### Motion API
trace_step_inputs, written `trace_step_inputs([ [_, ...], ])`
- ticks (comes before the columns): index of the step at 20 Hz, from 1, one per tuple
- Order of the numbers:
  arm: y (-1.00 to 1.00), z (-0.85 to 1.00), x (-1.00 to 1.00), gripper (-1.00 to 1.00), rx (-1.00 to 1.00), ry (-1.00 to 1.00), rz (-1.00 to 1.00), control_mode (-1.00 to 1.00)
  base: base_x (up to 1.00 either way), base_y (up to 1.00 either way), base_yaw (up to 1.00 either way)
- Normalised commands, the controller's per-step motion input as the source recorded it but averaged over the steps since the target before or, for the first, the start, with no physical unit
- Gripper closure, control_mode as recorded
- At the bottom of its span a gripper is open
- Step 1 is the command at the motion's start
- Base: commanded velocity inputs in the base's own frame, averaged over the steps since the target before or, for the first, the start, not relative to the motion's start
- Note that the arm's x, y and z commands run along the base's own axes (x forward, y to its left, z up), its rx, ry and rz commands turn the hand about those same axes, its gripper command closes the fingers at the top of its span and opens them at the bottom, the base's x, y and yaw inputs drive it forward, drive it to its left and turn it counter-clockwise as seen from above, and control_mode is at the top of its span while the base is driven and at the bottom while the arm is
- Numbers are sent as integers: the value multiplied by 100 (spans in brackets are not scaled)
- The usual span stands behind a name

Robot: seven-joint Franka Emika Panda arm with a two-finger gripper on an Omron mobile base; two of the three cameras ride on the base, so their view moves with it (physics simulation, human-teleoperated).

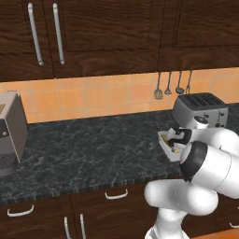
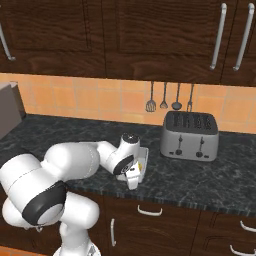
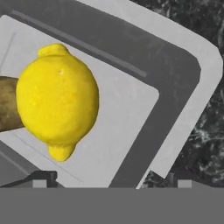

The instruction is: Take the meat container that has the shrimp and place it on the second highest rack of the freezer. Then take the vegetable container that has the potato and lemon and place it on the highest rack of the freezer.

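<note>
The vegetable container (image 3: 183, 65) is a shallow white tray with a grey inside, lying on the dark counter. In it a bright yellow lemon (image 3: 57, 100) rests against the end of a brown potato (image 3: 8, 105). My gripper (image 3: 111, 178) hangs open just above the tray's near corner, one fingertip (image 3: 43, 177) inside the wall and the other outside over the counter. From the base views the tray (image 1: 164, 141) (image 2: 144, 159) sits left of the toaster, mostly covered by my hand. The meat container with the shrimp and the freezer with its racks are out of view.
A silver toaster (image 1: 200, 111) (image 2: 190, 135) stands close to the right of the tray. Kitchen utensils (image 1: 172, 86) hang on the tiled wall behind. A grey appliance (image 1: 9, 133) stands at the counter's far left. Dark cabinets hang overhead, and drawers run below the counter's front edge.
</note>
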Motion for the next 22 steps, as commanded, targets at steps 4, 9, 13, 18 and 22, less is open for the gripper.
trace_step_inputs([
  [4, 0, 0, 0, -100, 0, 0, 0, -100, 0, 0, 0],
  [9, 0, 0, 0, 100, 0, 0, 0, -100, 0, 0, 0],
  [13, 0, 0, 0, 100, 0, 0, 0, -100, 0, 0, 0],
  [18, -2, 4, -7, 100, 0, -2, 0, -100, 0, 0, 0],
  [22, 7, 72, -31, 100, 0, 0, 0, -100, 0, 0, 0],
])
